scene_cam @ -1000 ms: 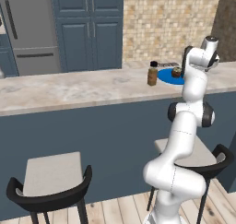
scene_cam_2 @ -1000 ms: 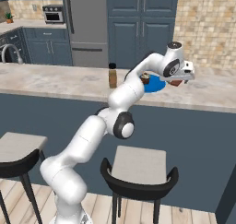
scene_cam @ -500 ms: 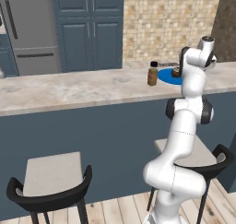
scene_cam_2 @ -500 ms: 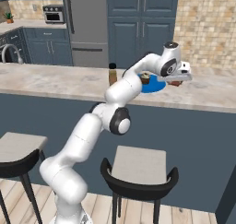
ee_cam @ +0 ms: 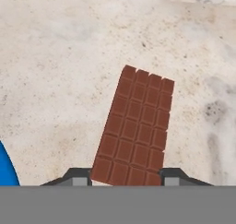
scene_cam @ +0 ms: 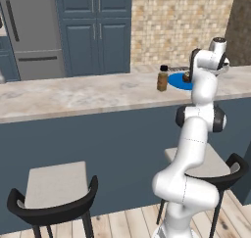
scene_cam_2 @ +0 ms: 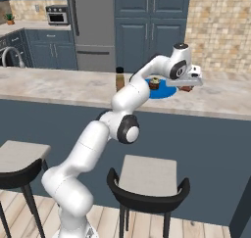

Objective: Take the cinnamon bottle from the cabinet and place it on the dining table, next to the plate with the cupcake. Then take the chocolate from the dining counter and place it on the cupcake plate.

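Already the gripper (ee_cam: 126,176) pinches the near end of the chocolate bar (ee_cam: 136,133) lying on the marbled dining counter (ee_cam: 55,80); gripped so near its edge, it could pivot or slip when lifted.

- The left base view is looking from behind the arm, on its left, forward and down over the stone counter (scene_cam: 73,95).
- The right base view is facing the same counter from the other side; both are taking in the blue plate (scene_cam_2: 164,91).
- The hand view is sitting close above the chocolate bar (ee_cam: 136,128), just ahead of the claw (ee_cam: 125,178).
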{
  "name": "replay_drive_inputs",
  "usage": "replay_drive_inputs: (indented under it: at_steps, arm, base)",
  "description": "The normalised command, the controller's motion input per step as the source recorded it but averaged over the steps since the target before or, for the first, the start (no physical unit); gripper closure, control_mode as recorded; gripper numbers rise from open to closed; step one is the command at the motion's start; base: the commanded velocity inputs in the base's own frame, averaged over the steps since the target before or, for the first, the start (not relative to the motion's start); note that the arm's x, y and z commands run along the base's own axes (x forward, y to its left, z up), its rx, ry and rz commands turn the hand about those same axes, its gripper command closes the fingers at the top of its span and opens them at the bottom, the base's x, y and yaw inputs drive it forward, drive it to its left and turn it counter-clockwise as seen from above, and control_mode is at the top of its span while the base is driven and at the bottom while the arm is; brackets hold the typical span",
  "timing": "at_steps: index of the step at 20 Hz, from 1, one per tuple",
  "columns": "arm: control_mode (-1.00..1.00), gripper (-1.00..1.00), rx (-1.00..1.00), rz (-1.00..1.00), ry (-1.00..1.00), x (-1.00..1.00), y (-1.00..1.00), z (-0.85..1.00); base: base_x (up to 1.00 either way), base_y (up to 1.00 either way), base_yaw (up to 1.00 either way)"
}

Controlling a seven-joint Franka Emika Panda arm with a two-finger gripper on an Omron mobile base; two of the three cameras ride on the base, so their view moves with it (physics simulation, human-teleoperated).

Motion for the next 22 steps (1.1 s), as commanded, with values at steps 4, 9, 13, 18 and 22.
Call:
replay_drive_inputs:
  at_steps: [4, 9, 13, 18, 22]
  arm:
    - [-1.00, 1.00, 0.10, 0.00, 0.12, 0.02, -0.21, 0.55]
    - [-1.00, 1.00, 0.14, 0.00, 0.09, -0.08, -0.08, 0.52]
    - [-1.00, 1.00, 0.20, 0.00, 0.10, -0.22, 0.11, 0.46]
    - [-1.00, 1.00, 0.18, 0.00, 0.11, -0.21, 0.27, 0.41]
    - [-1.00, 1.00, 0.12, 0.00, 0.07, -0.24, 0.18, 0.29]
  base:
    - [0.00, 0.00, 0.00]
    - [0.00, 0.00, 0.00]
    - [0.00, 0.00, 0.00]
    - [0.00, 0.00, 0.00]
    - [0.00, 0.00, 0.00]
